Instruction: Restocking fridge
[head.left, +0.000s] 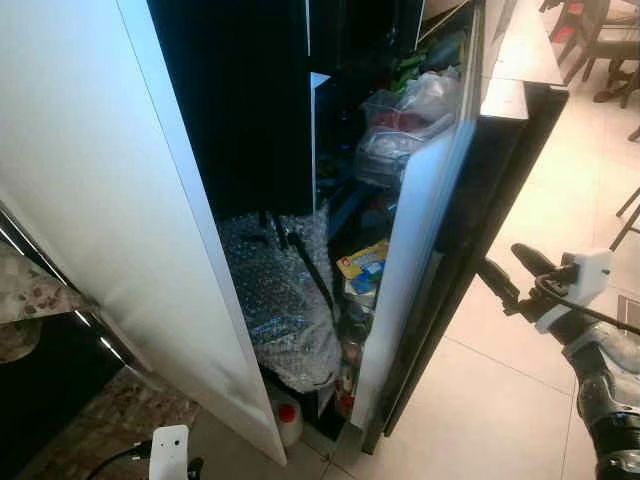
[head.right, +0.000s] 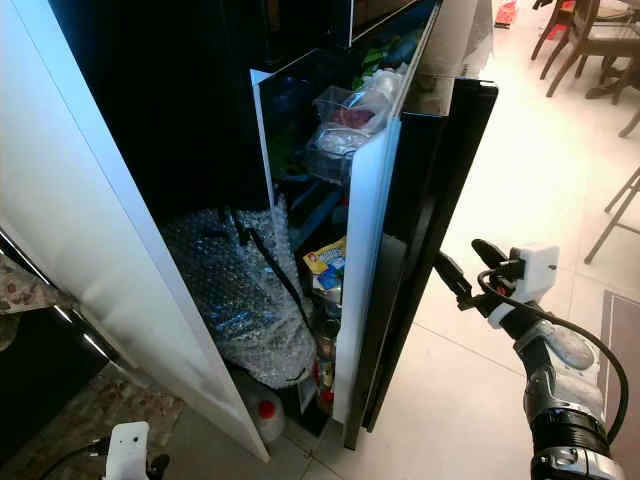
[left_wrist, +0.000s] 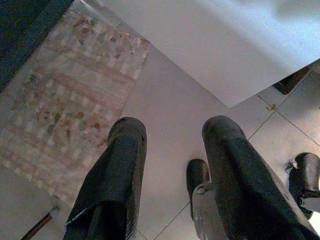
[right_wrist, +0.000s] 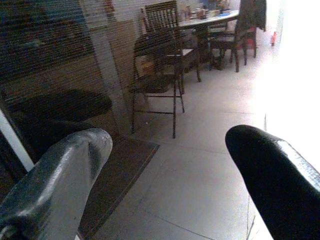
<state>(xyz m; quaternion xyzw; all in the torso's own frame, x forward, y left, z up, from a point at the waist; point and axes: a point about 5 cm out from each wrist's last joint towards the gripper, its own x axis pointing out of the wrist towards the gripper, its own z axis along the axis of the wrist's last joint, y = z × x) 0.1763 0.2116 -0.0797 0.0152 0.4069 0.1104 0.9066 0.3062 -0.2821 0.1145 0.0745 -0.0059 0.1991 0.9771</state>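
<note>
Two tools show: the left tool (left_wrist: 170, 175) hangs spread over a floor tile at lower left; the fridge (head.left: 420, 250) stands ajar mid-frame, bubble-wrap bag (head.left: 285, 300) in front; the right tool (head.left: 515, 270), fingers parted, hovers beside its door.

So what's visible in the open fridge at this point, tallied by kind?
Clear plastic bags of food, upper shelf: 2
Yellow packet: 1
White jug with red cap, bottom: 1
Total: 4
The dark lower door shelf holds more that I can't make out.
</note>
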